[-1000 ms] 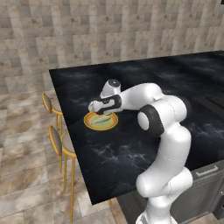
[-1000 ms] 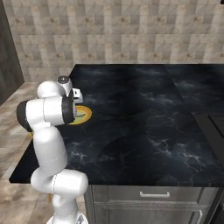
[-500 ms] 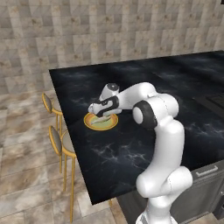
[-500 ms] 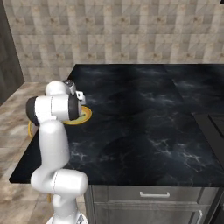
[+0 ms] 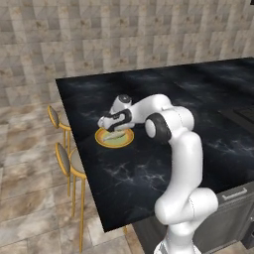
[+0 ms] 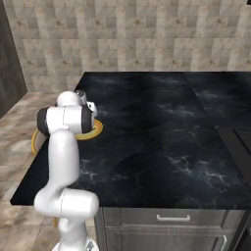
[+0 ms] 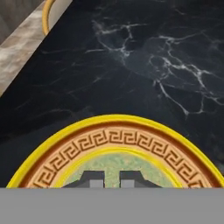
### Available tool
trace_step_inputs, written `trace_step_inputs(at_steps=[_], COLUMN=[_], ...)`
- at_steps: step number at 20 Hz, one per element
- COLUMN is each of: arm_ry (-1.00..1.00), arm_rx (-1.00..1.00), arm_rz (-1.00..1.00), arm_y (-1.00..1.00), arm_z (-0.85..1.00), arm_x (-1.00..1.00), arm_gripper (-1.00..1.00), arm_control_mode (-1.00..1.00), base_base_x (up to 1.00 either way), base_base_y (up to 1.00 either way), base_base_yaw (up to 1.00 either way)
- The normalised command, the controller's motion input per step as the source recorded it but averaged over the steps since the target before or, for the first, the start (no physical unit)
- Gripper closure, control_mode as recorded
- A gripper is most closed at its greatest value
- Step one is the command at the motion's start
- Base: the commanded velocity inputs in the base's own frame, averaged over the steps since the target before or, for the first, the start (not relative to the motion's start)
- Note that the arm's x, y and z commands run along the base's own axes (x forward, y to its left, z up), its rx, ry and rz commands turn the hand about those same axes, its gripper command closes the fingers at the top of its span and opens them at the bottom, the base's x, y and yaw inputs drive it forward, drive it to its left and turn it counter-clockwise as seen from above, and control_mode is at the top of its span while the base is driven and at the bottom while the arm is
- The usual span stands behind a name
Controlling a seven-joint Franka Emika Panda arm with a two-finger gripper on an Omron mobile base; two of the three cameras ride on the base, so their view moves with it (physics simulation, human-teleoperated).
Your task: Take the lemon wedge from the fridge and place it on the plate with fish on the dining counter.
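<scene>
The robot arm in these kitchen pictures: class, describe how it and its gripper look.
The arm is glossy white, built of rounded tube segments with dark grey discs at the joints. The gripper ends in two small dark squarish fingertips. No cables or markings are visible.

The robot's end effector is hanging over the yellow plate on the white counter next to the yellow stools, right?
Almost. The counter is black with faint white veins, not white, as the left base view shows. The rest holds: the end effector hangs over the yellow plate, beside the yellow stools.
</scene>
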Motion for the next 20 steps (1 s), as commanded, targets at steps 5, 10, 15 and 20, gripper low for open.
trace_step_inputs(at_steps=[5,10,15,20], arm_ry=[0.00,0.00,0.00,-0.10], arm_rx=[0.00,0.00,0.00,0.00], arm_rz=[0.00,0.00,0.00,0.00], arm_y=[0.15,0.15,0.01,-0.15], arm_z=[-0.05,-0.16,-0.03,0.01], arm_x=[0.42,0.25,-0.17,-0.75], arm_gripper=[1.00,-1.00,-1.00,-1.00], arm_control_mode=[-1.00,-1.00,-1.00,-1.00], base_base_x=[0.00,0.00,0.00,0.00], base_base_y=[0.00,0.00,0.00,0.00], base_base_yaw=[0.00,0.00,0.00,0.00])
